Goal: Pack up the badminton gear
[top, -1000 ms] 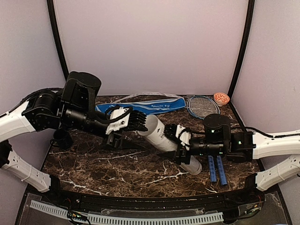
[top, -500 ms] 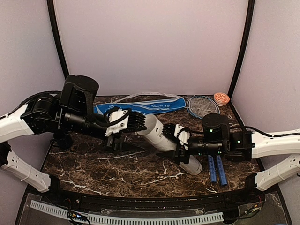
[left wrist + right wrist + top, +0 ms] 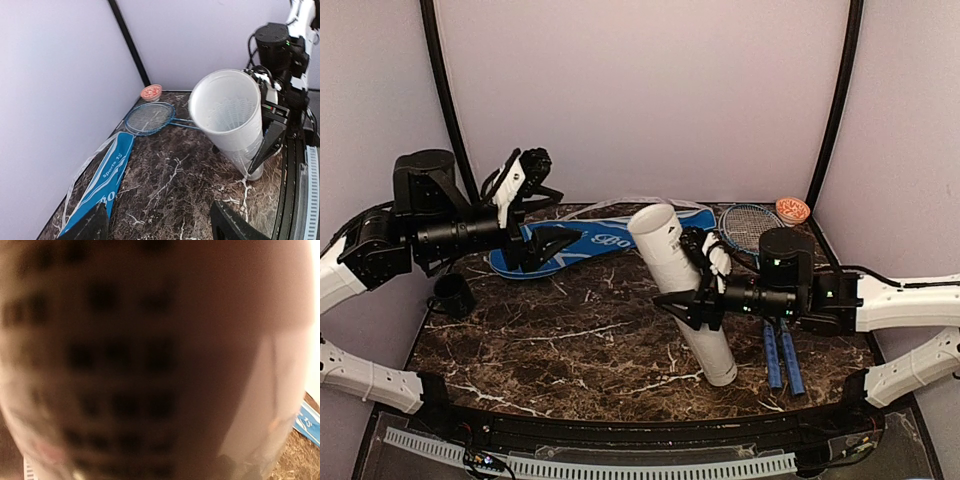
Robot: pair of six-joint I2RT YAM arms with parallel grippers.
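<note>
From above, the left gripper (image 3: 552, 214) is raised near the blue racket cover (image 3: 610, 238), its fingers wide apart and empty. The right gripper (image 3: 700, 290) has its fingers clamped on the tilted white tube (image 3: 665, 250), whose lower end hangs above the tabletop (image 3: 570, 340). The left wrist view shows no shuttlecocks inside the tube. In the right wrist view, the blurred tube fills the frame.

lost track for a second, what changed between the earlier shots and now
The left tool pulled away from the open end of the tube, back and up to the left, opening. The right tool, gripping the tube mid-length, tipped its open end upward. The rackets, bowl and black cup stayed put.
</note>
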